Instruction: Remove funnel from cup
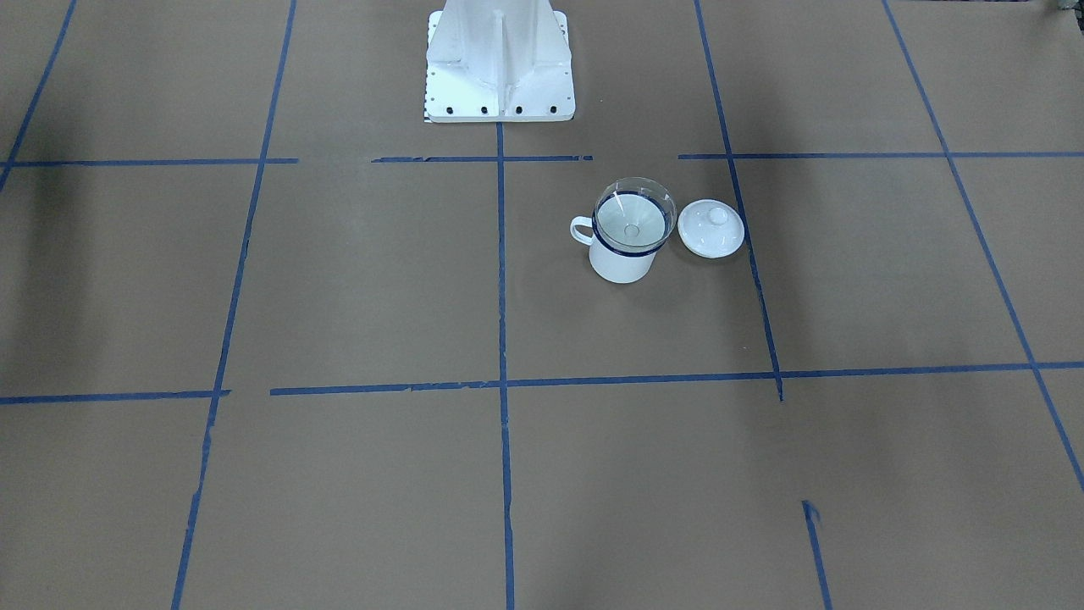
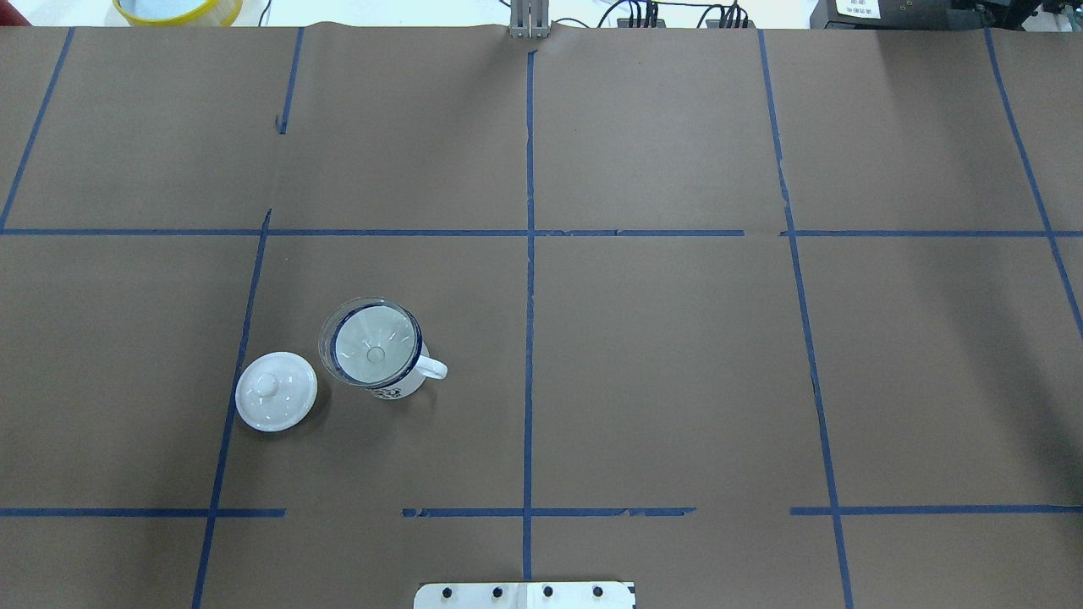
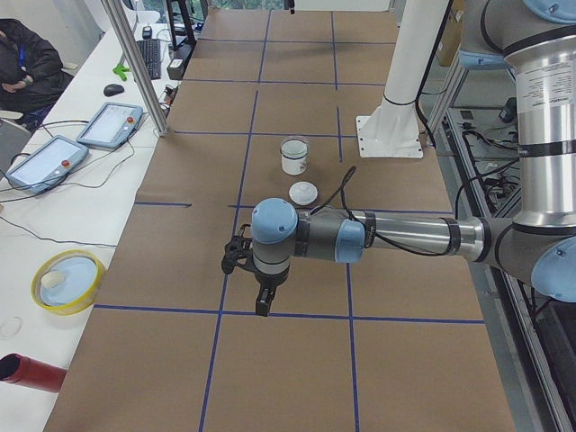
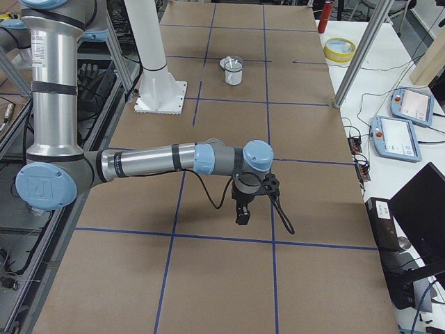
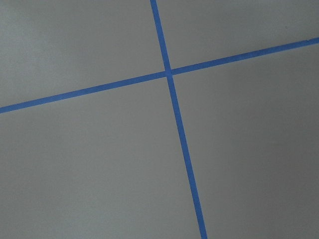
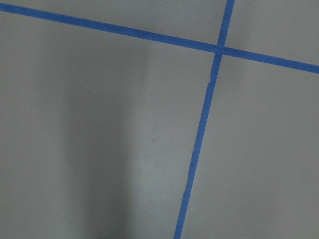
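Nothing is begun: the funnel [image 1: 631,222] sits in the cup [image 1: 621,264], well beyond the left pincer [image 3: 262,307], which I judge must reach it; whether that or the right pincer [image 4: 241,218] is released, I cannot tell.

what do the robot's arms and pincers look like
Both the left arm and right arm are silver metal tubes with grey joints and pale blue round caps. A loose black cable runs along each forearm to the wrist. The left pincer and right pincer are small and black.
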Robot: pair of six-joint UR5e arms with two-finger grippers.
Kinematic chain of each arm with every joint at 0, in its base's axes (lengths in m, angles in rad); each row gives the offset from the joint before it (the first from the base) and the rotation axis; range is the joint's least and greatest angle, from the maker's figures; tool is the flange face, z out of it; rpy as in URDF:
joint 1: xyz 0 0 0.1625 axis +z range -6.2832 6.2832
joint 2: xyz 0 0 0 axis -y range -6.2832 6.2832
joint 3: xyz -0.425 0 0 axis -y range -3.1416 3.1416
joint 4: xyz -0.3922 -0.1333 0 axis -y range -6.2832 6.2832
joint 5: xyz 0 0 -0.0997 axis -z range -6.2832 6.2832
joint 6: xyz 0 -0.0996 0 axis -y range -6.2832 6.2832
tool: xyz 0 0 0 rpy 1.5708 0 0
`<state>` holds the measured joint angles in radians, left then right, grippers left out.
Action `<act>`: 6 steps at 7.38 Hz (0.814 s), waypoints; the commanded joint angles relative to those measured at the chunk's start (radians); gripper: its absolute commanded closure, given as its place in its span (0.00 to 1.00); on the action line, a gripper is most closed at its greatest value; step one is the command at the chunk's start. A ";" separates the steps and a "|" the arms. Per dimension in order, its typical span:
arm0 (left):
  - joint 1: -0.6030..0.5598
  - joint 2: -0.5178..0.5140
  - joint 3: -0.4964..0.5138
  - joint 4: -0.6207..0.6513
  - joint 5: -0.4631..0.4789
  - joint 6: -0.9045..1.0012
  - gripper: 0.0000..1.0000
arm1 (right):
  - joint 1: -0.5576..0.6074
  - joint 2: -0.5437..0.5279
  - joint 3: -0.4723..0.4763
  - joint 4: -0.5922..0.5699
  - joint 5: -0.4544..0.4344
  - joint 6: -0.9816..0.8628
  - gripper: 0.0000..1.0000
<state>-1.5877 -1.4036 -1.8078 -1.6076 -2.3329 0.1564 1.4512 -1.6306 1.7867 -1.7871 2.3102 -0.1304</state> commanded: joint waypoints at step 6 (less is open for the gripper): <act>0.005 -0.072 -0.043 -0.005 0.015 -0.004 0.00 | 0.000 0.000 0.000 0.000 0.000 0.000 0.00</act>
<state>-1.5840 -1.4274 -1.8370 -1.6107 -2.3237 0.1588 1.4511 -1.6306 1.7871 -1.7871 2.3102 -0.1304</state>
